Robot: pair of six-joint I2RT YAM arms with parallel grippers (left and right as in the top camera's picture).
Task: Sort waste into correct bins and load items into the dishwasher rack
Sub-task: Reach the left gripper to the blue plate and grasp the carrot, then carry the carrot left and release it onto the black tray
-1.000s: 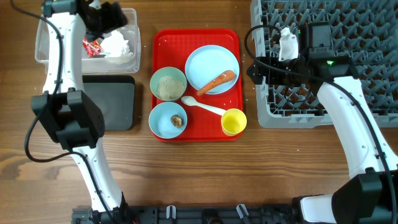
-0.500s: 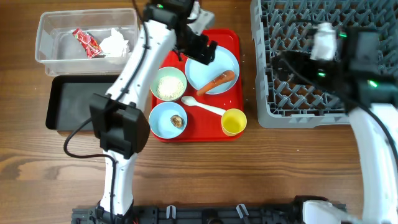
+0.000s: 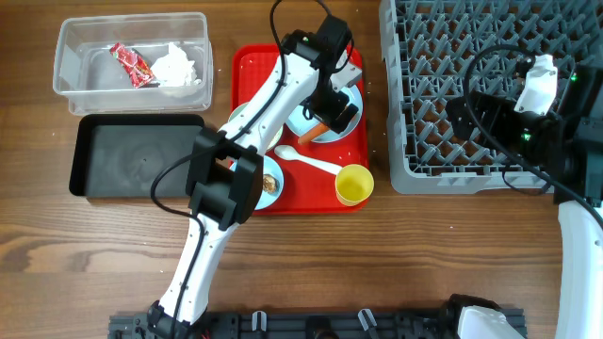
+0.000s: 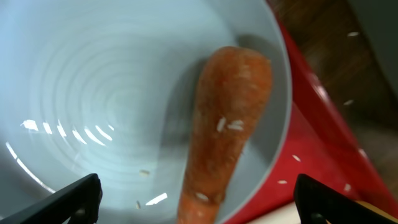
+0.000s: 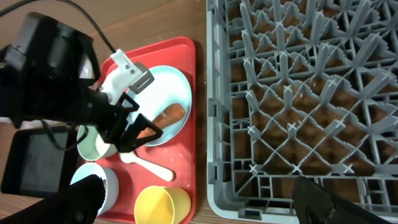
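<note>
Overhead view, entries by item.

1. Carrot (image 4: 227, 124): lies on the plate (image 4: 106, 106), thick end close to the plate's rim, a few rice grains stuck to it. The plate sits in the far corner of the red tray (image 3: 252, 66), on the rack side.
2. Left end effector (image 4: 198, 204): low over the plate, its 2 fingers spread, 1 on each side of the carrot, gripping nothing. Neither finger touches the carrot.
3. Right end effector (image 5: 202, 202): fingers wide apart, empty, hanging above the rack (image 3: 443, 177). No dishes show in the rack.
4. Clear tub (image 3: 64, 89): holds the tissue (image 3: 175, 66) and the red wrapper (image 3: 130, 64).
5. Black tray (image 3: 122, 174): just in front of the tub on the wooden surface (image 3: 424, 264); nothing shows in it.
6. Also on the red tray: spoon (image 3: 311, 162), yellow cup (image 3: 353, 184), light-blue bowl (image 3: 274, 177) partly under the left arm.

Step in hand, by judgement: pickup of the carrot, within waste sorting. Dry waste looks sorted; food waste and all dishes are yet to be handled.

Next move, by judgement: the fingers must settle at the carrot's middle, close across its width, then lift it clear of the rim without dragging the plate. The black tray looks the likely bin.
</note>
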